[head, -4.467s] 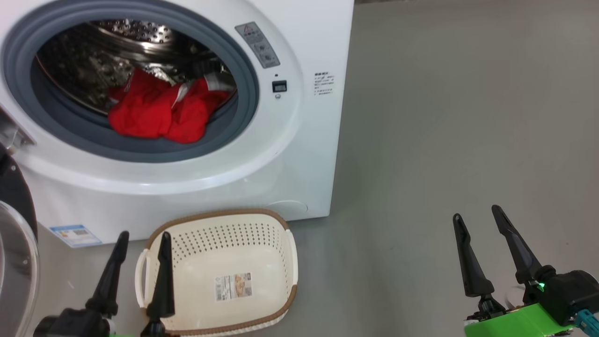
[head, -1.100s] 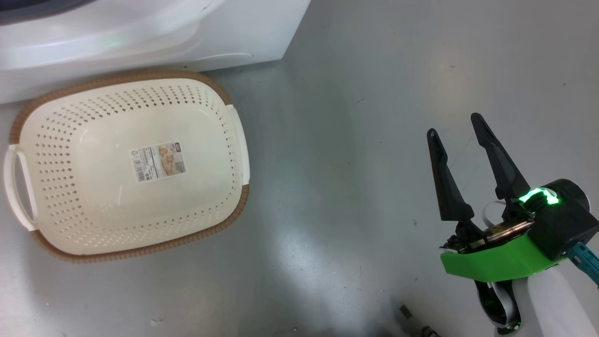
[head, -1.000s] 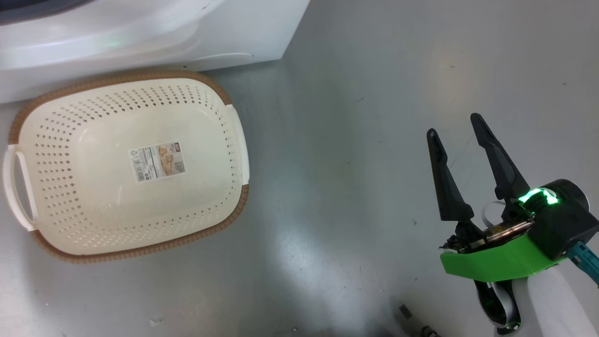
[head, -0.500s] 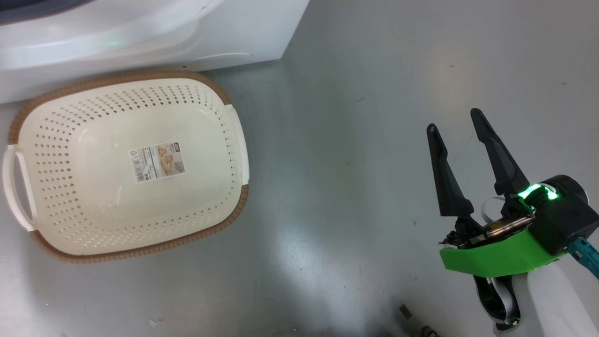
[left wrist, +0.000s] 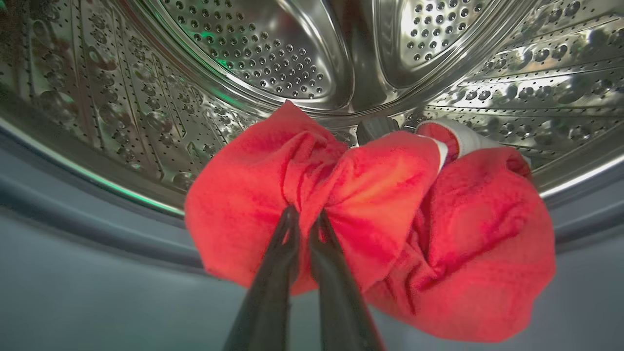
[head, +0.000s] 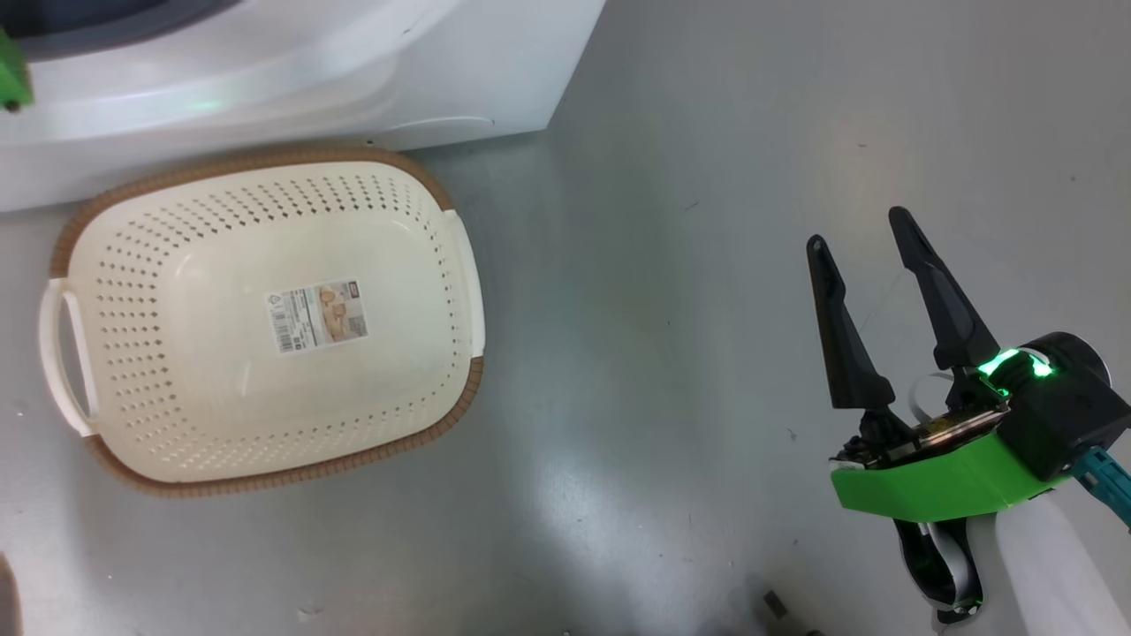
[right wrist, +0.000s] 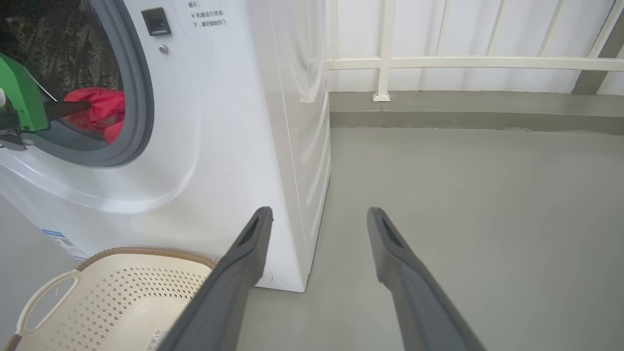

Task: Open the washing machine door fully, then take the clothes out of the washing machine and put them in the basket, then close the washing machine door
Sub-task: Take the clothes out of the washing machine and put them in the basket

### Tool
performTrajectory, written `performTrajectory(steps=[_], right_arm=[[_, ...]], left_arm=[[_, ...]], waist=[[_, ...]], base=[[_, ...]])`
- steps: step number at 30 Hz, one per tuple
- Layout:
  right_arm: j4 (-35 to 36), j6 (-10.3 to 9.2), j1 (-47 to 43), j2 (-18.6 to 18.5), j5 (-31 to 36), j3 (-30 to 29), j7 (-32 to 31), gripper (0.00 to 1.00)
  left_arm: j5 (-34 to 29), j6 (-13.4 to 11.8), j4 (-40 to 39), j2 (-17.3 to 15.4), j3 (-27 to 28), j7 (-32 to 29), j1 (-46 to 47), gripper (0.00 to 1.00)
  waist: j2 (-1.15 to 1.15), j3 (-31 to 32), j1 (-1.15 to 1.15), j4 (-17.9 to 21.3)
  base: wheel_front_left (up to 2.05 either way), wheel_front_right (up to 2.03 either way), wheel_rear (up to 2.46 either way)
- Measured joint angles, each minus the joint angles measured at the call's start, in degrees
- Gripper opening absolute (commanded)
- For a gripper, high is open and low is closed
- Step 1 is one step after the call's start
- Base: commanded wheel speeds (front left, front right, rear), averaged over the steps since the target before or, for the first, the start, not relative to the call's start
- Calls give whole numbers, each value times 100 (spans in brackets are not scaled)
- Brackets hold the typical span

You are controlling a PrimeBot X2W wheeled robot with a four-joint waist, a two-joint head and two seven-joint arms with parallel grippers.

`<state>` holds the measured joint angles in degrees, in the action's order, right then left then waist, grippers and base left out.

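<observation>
Inside the washing machine (right wrist: 234, 122), in its steel drum (left wrist: 273, 63), lie the red clothes (left wrist: 390, 204), with a white piece (left wrist: 468, 139) behind them. My left gripper (left wrist: 305, 214) is shut on a fold of the red clothes. The right wrist view shows that left gripper (right wrist: 73, 107) reaching through the grey ring into the clothes (right wrist: 105, 112). The cream basket (head: 265, 159) sits on the floor before the washing machine (head: 353, 71), with nothing in it but its label. My right gripper (head: 855, 228) hovers open over the floor to the right, holding nothing. The washing machine door is out of view.
Grey floor (head: 671, 371) stretches right of the basket and machine. A white railing (right wrist: 463, 63) and a low kerb run along the far wall. The basket (right wrist: 122, 292) stands close against the machine's front.
The head camera has shifted slightly, so the basket sits a little lower and further right. A green part of my left wrist now shows at the top left. My left gripper has shut.
</observation>
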<state>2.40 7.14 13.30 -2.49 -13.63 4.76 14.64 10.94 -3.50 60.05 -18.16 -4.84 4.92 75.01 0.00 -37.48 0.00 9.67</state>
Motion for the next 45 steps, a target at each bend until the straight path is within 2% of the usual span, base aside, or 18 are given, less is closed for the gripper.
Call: performTrajectory(steps=[6,14,20,34,45], right_arm=[[-26,0,-2,0,-3,4,0,100],[-47,0,-27,-1,-9,1,0,100],[-55,0,-30,-2,-9,-9,0,100],[-75,0,-75,-7,-7,-87,0,100],[-100,0,-279,-10,8,-203,0,100]], left_arm=[[87,71,-181,81,-14,414,-335,0],[354,300,-604,137,51,742,-751,0],[378,301,-1184,180,47,887,-1228,0],[470,142,-2875,387,44,939,-2895,0],[452,-109,-3950,515,52,964,-4046,0]], waist=[[0,130,0,-51],[0,300,0,-99],[0,411,0,-141],[0,835,0,-278],[0,1218,0,-373]], base=[[0,0,0],[0,0,0],[0,0,0],[0,0,0],[0,0,0]])
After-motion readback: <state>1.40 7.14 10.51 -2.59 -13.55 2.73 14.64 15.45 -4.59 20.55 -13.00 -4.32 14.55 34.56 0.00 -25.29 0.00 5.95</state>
